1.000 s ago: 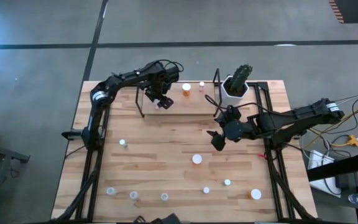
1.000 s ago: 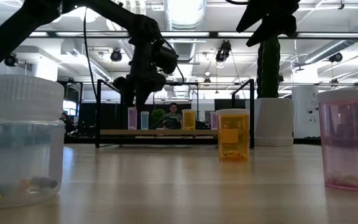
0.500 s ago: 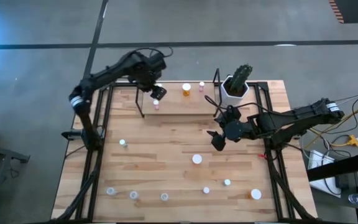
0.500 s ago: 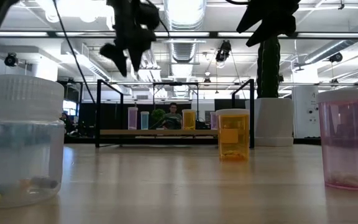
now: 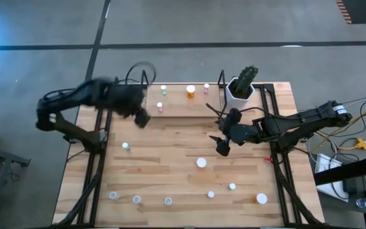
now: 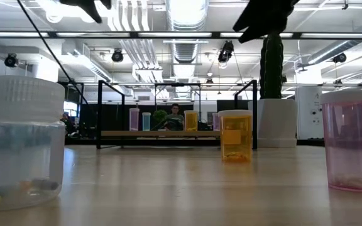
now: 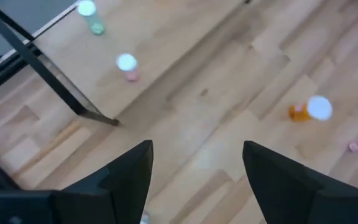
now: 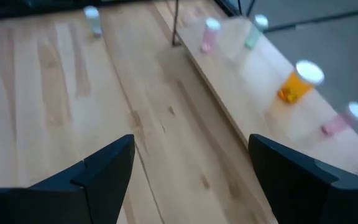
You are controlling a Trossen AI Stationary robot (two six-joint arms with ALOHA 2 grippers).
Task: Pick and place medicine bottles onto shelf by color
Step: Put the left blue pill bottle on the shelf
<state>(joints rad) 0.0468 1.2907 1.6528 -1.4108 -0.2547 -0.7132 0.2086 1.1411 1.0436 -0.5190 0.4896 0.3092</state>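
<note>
The shelf (image 5: 183, 107) stands at the table's far edge. On it stand a greenish bottle (image 5: 164, 89), a pink one (image 5: 159, 106), an orange one (image 5: 190, 91) and another pink one (image 5: 206, 87). Several white-capped bottles stand loose on the table, among them an orange one (image 5: 201, 163) and a small one (image 5: 126, 146). My left gripper (image 5: 142, 118) hangs open, high over the table's far left, off the shelf's left end; its own view (image 7: 197, 168) shows nothing between the fingers. My right gripper (image 5: 218, 143) hovers open at mid-table, in front of the shelf (image 8: 260, 93).
A white pot with a cactus (image 5: 240, 89) stands at the shelf's right end. Black wire uprights (image 7: 48, 74) rise from the shelf's ends. More bottles line the near edge (image 5: 168, 201), with an orange one (image 5: 260, 198) at near right. Bare wood (image 5: 164, 146) lies between shelf and bottles.
My left gripper has drawn back from the pink bottle on the shelf's left part, rising and swinging toward the table's left edge; the bottle stays standing on the shelf. My right gripper has kept its place and rolled a little.
</note>
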